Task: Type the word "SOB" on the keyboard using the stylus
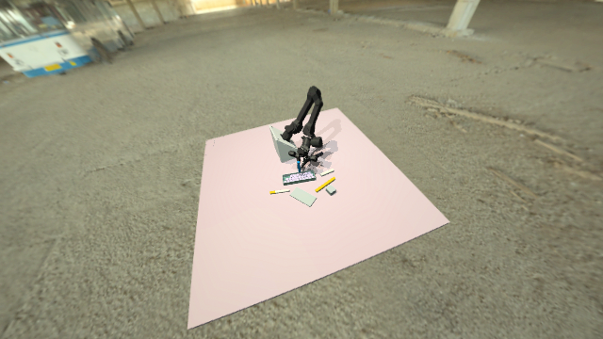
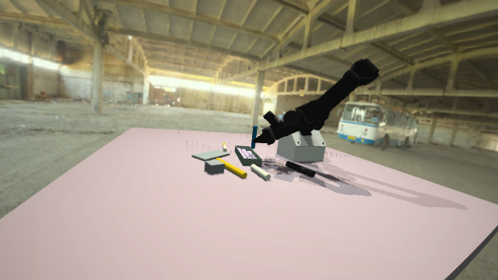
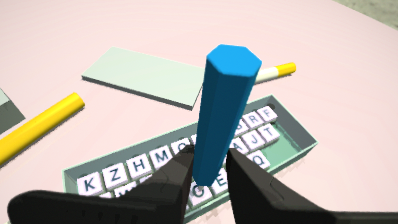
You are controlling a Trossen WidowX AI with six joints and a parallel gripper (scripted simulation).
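Observation:
My gripper (image 1: pixel 299 162) (image 2: pixel 254 141) (image 3: pixel 210 153) is shut on the blue stylus (image 1: pixel 299 167) (image 2: pixel 254 132) (image 3: pixel 225 105), which stands nearly upright. The keyboard (image 1: pixel 299 178) (image 2: pixel 248 155) (image 3: pixel 290 143) is a shallow green tray of white letter keys under the fingers. In the wrist view, K, Z, H and M show at the left of its far row, and R and F at the right. The stylus's lower part is in front of a round-lettered key, partly covered, beside E. The fingers and stylus hide several keys. I cannot tell whether the tip touches a key.
Beyond the keyboard lie a flat pale plate (image 1: pixel 302 197) (image 3: pixel 142 77), a yellow bar (image 1: pixel 325 185) (image 2: pixel 233 169) (image 3: pixel 37 127), a grey block (image 1: pixel 331 190) (image 2: pixel 214 167) and a white-and-yellow stick (image 1: pixel 280 191) (image 3: pixel 286 69). A white cylinder (image 2: pixel 260 172) and black cylinder (image 2: pixel 300 169) lie beside the arm.

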